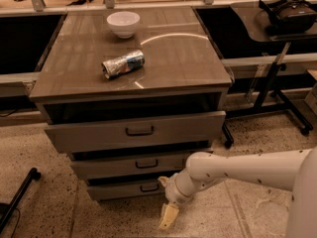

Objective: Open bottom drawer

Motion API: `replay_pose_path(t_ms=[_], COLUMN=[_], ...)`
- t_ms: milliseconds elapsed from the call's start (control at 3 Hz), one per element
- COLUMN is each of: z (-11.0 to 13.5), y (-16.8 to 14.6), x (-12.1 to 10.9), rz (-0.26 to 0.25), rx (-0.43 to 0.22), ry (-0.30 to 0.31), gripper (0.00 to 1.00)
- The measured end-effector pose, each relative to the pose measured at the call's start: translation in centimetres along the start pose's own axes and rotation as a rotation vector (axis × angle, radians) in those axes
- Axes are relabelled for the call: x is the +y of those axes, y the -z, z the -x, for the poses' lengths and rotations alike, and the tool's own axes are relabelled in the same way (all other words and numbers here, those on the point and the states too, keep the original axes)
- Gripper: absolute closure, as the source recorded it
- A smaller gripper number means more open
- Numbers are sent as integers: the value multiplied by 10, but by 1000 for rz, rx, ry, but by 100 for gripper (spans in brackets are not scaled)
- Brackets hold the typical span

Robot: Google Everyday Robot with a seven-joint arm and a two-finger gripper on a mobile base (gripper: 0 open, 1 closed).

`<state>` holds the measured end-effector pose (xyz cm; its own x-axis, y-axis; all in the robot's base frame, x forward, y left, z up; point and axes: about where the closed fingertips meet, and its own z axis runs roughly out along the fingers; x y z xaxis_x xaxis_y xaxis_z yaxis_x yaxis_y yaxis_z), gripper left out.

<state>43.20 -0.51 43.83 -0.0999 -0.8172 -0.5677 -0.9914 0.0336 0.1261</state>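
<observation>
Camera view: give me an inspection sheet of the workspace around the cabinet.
Surface: cabinet top, glossy, holding two things.
Job's things: bottom drawer, lowest of three; its pull not held.
Clutter: white bowl at the back; crushed can lying mid-top.
Grippers: gripper low in front of the bottom drawer, right of its pull, above the floor.
Cables: thin dark one at left, by the black stand leg.
Surroundings: headset on a side table at right; speckled floor.

On the bench (193, 63) we find a bowl (123, 23) at the far side and a can (123, 64) nearer, left of centre. Beneath two other drawers (99, 135) sits the bottom drawer (119, 191). Our end effector (165, 202) hangs before its right end, and a headset (290, 11) lies far right.
</observation>
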Motion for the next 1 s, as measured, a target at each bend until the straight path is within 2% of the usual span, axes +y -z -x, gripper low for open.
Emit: replay_pose_path(t_ms=[333,667,1000], z=[-23,-49,-49], y=[-28,-65,-65], x=[-11,-30,-30], rz=[6,35,35], rx=[12,-4,-4], ry=[5,-19,-19], gripper=[0,0,0])
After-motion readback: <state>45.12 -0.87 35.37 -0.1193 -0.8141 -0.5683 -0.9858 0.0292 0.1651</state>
